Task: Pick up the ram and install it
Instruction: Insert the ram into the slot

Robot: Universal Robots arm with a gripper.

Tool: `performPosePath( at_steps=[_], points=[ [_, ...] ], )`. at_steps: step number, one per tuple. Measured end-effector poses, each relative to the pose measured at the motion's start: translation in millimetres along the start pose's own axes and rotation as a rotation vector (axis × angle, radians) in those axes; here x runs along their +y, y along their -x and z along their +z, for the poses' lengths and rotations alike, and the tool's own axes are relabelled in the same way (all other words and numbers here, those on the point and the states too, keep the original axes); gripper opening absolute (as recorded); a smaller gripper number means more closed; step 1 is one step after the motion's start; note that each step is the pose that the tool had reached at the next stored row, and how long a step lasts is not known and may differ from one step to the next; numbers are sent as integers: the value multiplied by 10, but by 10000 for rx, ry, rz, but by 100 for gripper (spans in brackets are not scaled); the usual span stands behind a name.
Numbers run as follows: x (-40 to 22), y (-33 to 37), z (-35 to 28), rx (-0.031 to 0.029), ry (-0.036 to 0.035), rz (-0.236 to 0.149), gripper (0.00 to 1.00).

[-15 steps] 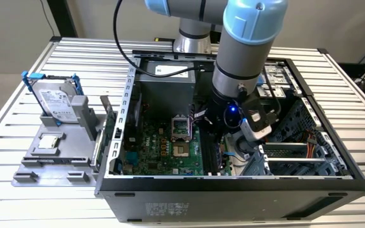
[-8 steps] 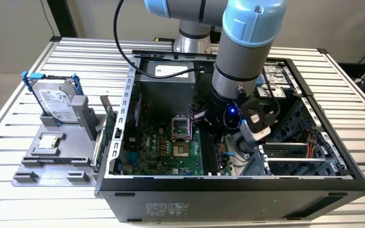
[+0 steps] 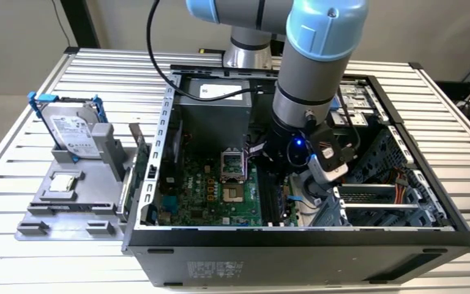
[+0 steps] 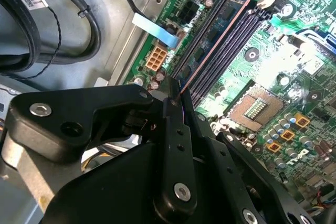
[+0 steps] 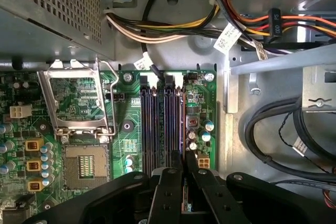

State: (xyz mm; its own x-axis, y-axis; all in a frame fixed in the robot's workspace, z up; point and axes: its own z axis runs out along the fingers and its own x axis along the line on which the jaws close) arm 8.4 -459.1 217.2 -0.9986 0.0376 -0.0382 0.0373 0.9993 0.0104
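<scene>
A: The ribbed metal surface (image 3: 39, 263) is carrying an open computer case (image 3: 300, 242).

B: The claw (image 5: 183, 174) is pinching the ram (image 4: 220, 38) edge-on, holding it still along a motherboard slot (image 5: 173, 124); full seating is looking unfinished.

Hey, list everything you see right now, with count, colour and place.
computer case: one, black, on the table
motherboard: one, green, inside case
memory slots: several, dark, on motherboard
ram: one, edge-on, over the slots, in the tool
hard drive: one, silver, blue bracket, upright in holder
holder: one, grey, exterior view's left
square chip: one, silver, on holder
arm: one, grey and blue, inside case
tool: one, black, shut on ram
</scene>
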Motion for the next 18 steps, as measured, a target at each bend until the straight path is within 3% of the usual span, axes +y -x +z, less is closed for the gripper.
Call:
performPosePath(
  at_steps=[18],
  points=[
    [0, -1, 30, 16, 18, -192, 0]
  ],
)
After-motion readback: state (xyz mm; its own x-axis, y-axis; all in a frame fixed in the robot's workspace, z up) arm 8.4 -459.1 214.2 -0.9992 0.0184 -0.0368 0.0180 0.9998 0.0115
